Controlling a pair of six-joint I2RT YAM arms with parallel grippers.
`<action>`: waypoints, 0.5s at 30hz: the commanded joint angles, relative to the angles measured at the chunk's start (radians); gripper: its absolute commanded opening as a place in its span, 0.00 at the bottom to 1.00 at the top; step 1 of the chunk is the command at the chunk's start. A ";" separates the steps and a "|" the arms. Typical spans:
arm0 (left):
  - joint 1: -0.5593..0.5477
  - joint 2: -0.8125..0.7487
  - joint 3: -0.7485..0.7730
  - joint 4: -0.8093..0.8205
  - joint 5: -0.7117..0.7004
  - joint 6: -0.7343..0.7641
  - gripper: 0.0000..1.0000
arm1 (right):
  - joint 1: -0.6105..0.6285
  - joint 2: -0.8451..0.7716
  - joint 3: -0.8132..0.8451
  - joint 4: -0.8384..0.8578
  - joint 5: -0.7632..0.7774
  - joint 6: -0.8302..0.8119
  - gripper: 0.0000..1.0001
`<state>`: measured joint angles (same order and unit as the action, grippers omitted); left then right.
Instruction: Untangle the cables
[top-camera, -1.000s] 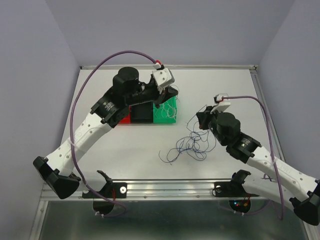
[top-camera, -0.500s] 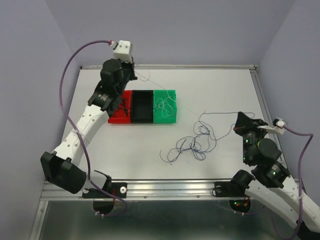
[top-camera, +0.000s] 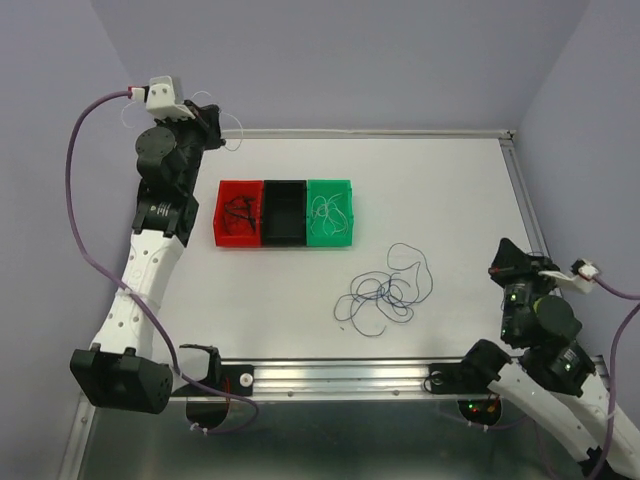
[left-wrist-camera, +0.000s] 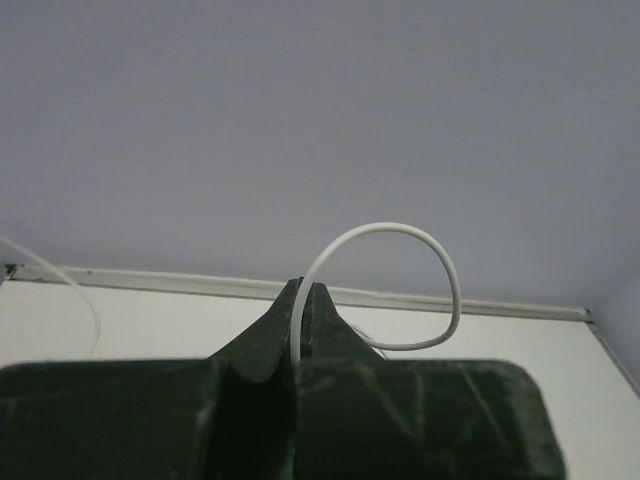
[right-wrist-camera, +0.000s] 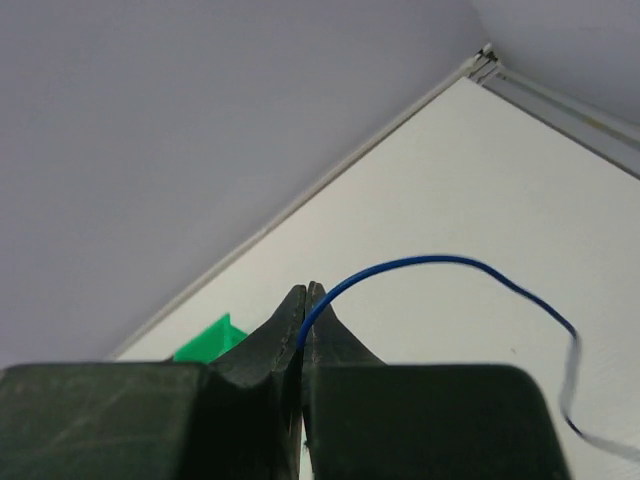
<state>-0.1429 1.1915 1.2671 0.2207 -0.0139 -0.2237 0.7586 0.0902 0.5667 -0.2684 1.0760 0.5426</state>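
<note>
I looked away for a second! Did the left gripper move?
Yes. The left gripper, pinching a white cable, went from over the green bin to the far-left corner of the table.

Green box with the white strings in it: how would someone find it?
On the white table, three little bins stand side by side in a row. The green bin is at the row's right end, beside the black bin. Only it holds thin white cables; the red bin at the other end holds black cables.
</note>
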 joint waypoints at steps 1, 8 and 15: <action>-0.007 -0.052 -0.015 0.088 0.242 0.000 0.00 | -0.001 0.244 0.093 -0.026 -0.241 -0.049 0.01; -0.033 -0.142 0.009 0.026 0.368 0.032 0.00 | -0.002 0.736 0.240 -0.017 -0.497 -0.098 0.13; -0.087 -0.190 0.000 0.022 0.451 0.018 0.00 | -0.002 0.876 0.263 0.087 -0.619 -0.164 0.70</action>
<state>-0.2012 1.0306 1.2568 0.2066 0.3553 -0.2081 0.7589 0.9756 0.7570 -0.2745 0.5549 0.4313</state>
